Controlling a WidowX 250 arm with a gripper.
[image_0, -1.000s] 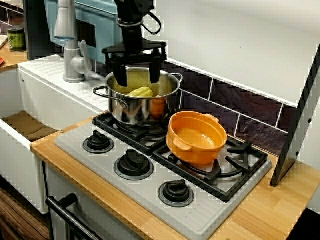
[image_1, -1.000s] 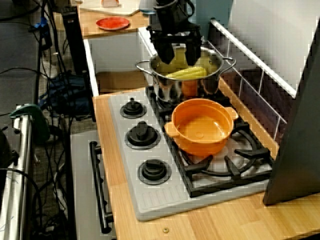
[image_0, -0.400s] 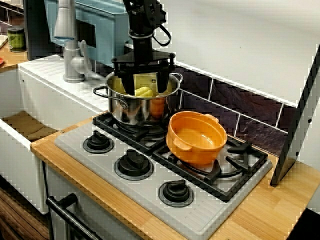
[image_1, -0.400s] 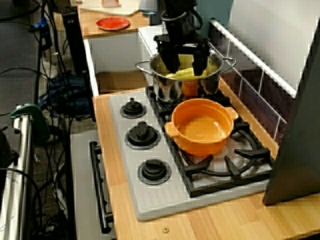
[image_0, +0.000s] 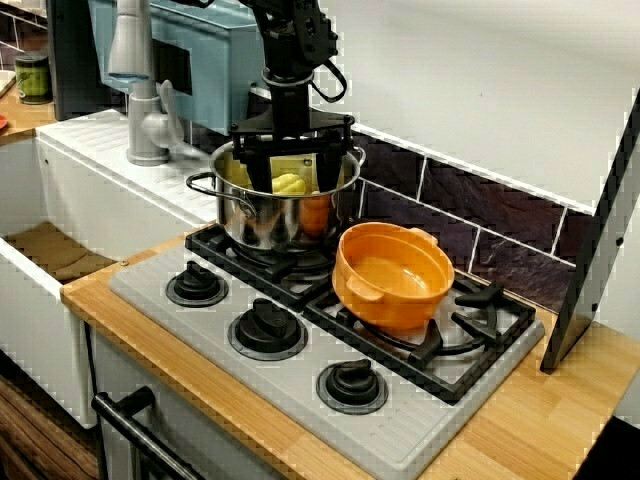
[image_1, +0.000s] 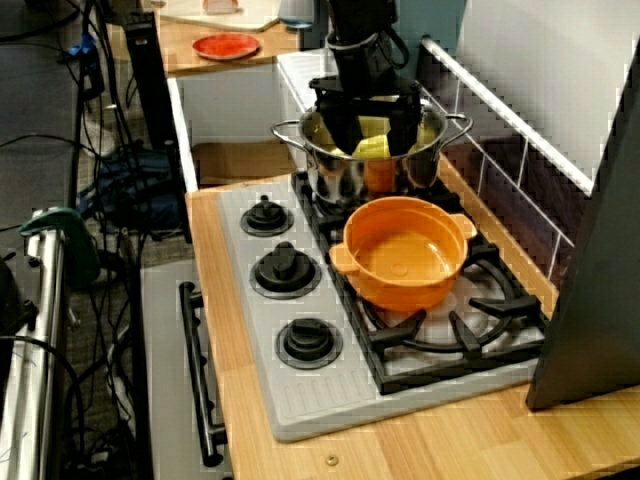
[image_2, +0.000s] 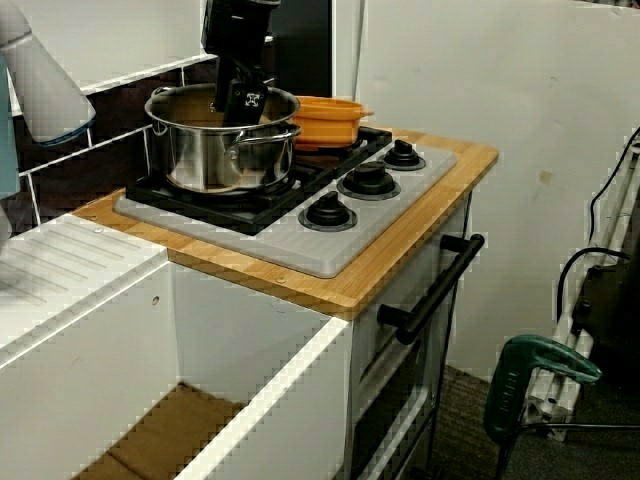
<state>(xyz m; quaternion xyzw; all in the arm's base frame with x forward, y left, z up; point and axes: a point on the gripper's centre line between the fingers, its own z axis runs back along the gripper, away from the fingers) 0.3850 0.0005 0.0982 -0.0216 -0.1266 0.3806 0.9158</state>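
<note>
Yellow corn cob (image_0: 288, 184) lay down inside the steel pot (image_0: 250, 222), low against the near wall. Gripper (image_1: 372, 142) sat directly over it, pointed straight down, with its fingers (image_0: 256, 170) below the pot's rim. Jaws were spread wide, one finger on each side of the cob, nothing clamped. Whether either pad touched the cob, I could not tell. So the cob was straight under the tool and between the fingers, with no sideways offset that I could see.

Only a short stretch of cob showed between the fingers from the knob-side view and the high end-on view, so I could not read its long axis. From the sink-side view the pot wall hid it completely.

The pot stood on the back-left burner of the black grate (image_0: 482, 298). Orange pot (image_0: 392, 300), empty, sat on the burner just beside it towards the front right, rims near or touching; I could not tell which. Three knobs (image_0: 268, 328) ran along the front of the grey hob (image_0: 180, 312), which was set into a wooden counter (image_0: 520, 432).

Beyond that: dark tiles (image_0: 480, 215) behind the hob, white wall above. White sink (image_0: 30, 310) with a grey faucet (image_0: 135, 80) stood to one side. Oven handle (image_2: 430, 292) sat below the counter. Far counter held a red plate (image_1: 226, 46), with loose cables (image_1: 120, 170) on the floor side.
</note>
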